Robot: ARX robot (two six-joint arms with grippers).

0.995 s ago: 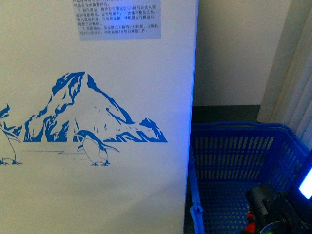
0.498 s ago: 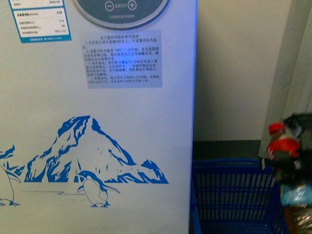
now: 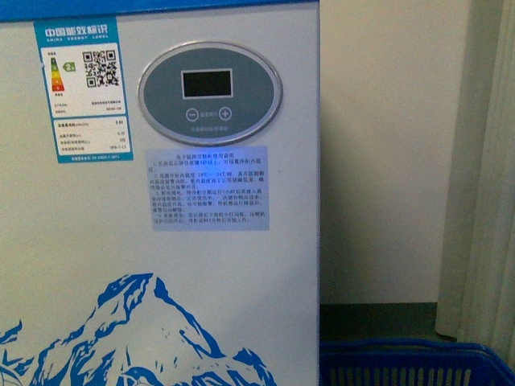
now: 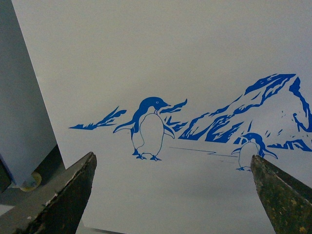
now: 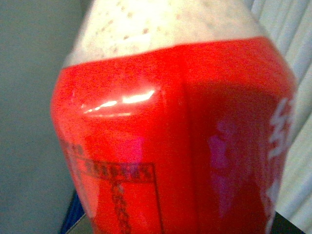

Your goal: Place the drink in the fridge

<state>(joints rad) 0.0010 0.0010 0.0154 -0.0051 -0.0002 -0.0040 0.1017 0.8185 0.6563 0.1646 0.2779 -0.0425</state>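
**Clerk:** Item 1, left pincer [image 4: 171, 157]?

**Checker:** 2 dark, scuffed fingers [image 4: 68, 195] spread wide, nothing between them. Only the tips show; the rest is cut off. Straight ahead of the tips stands the white wall of the fridge [image 4: 170, 58], apart from them.

**Clerk:** Markings on that wall?

**Checker:** 1 whole blue penguin [image 4: 148, 127] ahead of the gap, nearer one finger. A 2nd penguin [image 4: 251, 148] is partly hidden behind the other fingertip. The blue peaks run out of the picture.

**Clerk:** Item 2, right pincer?

**Checker:** Only the tips of its fingers are seen, at the bottom on both sides of the drink, so I cannot tell whether it grips. The drink [image 5: 165, 136] fills the right wrist view, very close to the camera and blurred: red label, pale clear shoulder with specks. The cap and base are cut off, and the label print is unreadable.

**Clerk:** Item 3, front view?

**Checker:** No arm and no drink show. Listed: fridge front [image 3: 80, 241] with only a strip of its blue rim [image 3: 161, 8], the lids out of sight; oval control panel [image 3: 210, 92]; energy label [image 3: 79, 90]; instruction sticker [image 3: 211, 188] with text too small to read; mountain picture [image 3: 137, 330] cut off below. Beside the fridge, only the top edge of a blue basket [image 3: 410, 362] is seen, with a pale curtain [image 3: 483, 177] above it.
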